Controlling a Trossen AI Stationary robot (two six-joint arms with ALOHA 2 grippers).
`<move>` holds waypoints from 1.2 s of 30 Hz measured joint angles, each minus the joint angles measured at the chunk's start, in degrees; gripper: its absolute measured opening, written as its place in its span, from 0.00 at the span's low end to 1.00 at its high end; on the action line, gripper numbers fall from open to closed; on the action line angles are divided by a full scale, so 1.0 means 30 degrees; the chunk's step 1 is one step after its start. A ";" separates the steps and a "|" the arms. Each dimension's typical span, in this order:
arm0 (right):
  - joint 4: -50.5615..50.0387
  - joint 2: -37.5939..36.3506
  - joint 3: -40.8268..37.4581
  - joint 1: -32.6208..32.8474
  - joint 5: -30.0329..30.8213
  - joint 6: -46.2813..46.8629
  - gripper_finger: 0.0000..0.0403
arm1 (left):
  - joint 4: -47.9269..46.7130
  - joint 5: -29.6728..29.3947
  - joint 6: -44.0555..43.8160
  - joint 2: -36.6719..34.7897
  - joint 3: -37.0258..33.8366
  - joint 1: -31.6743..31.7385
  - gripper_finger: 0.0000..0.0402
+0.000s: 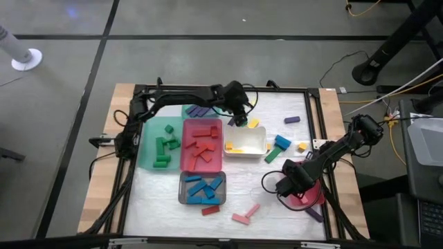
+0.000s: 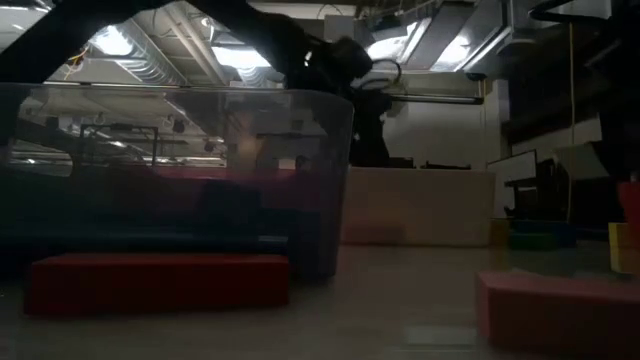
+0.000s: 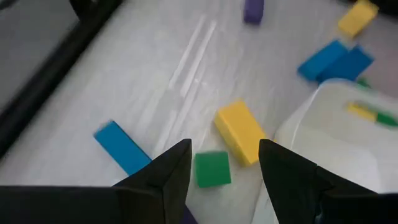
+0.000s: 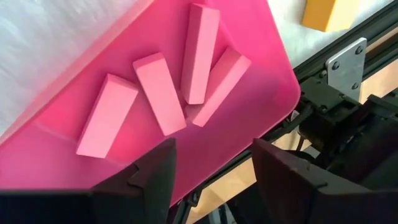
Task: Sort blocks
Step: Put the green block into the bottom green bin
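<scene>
White sheeting covers the surface [image 1: 242,187], framed by a black rail, with grey floor around it. Sorted blocks lie in trays: green ones in the green tray [image 1: 149,153], red ones in the red tray [image 1: 187,160], blue ones in the grey tray [image 1: 183,197], yellow ones in the white tray [image 1: 257,145]. The left gripper [image 3: 224,163] hovers by the white tray with jaws apart and empty, above a loose green cube [image 3: 212,168], a yellow bar [image 3: 239,132] and a blue bar [image 3: 121,147]. The right gripper [image 4: 214,165] hangs over the pink tray [image 4: 249,118], jaws spread and empty, above four pink bars [image 4: 158,93] lying inside it.
</scene>
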 joint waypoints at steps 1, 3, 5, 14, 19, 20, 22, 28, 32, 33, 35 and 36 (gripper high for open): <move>0.0010 0.0000 -0.0003 0.0000 0.0001 0.0000 0.52 | -0.0016 0.0001 0.0134 0.0211 0.0000 -0.0027 0.44; 0.0031 0.0000 0.0000 0.0000 0.0005 0.0002 0.52 | -0.0010 0.0006 0.0392 0.0561 0.0000 -0.0059 0.44; 0.0027 0.0000 0.0000 0.0000 0.0019 0.0109 0.52 | -0.0027 0.0001 0.0494 0.0809 0.0000 -0.0100 0.44; 0.0138 0.0012 0.0007 0.0000 0.0019 0.0642 0.52 | 0.0231 -0.1037 0.2277 0.1514 0.0022 -0.0655 0.44; 0.0177 0.0015 0.0007 0.0000 0.0030 0.0685 0.52 | 0.0327 -0.1230 0.2419 0.1744 0.0015 -0.0643 0.44; 0.0164 0.0015 0.0007 0.0000 0.0049 0.0692 0.52 | 0.0305 -0.1230 0.2413 0.1744 0.0015 -0.0656 0.44; 0.0184 0.0015 0.0007 0.0000 0.0246 0.0694 0.52 | 0.0343 -0.1260 0.2414 0.1744 0.0015 -0.0686 0.44; 0.0170 0.0015 0.0007 0.0000 0.0482 0.0699 0.52 | 0.0268 -0.1244 0.2331 0.1744 0.0000 -0.0723 0.44; 0.0170 0.0015 0.0007 0.0000 0.0482 0.0714 0.52 | 0.0000 -0.1255 0.2379 0.1748 -0.0007 -0.0810 0.44; 0.0170 0.0015 0.0007 0.0000 0.0482 0.0714 0.52 | 0.0152 -0.1268 0.2382 0.1875 -0.0007 -0.0847 0.44; 0.0177 0.0015 0.0015 0.0000 0.0482 0.0714 0.52 | 0.0284 -0.1281 0.2227 0.2067 -0.0002 -0.0890 0.44; 0.0163 0.0015 0.0015 0.0000 0.0475 0.0714 0.52 | 0.0255 -0.1298 0.2117 0.2322 -0.0007 -0.0899 0.44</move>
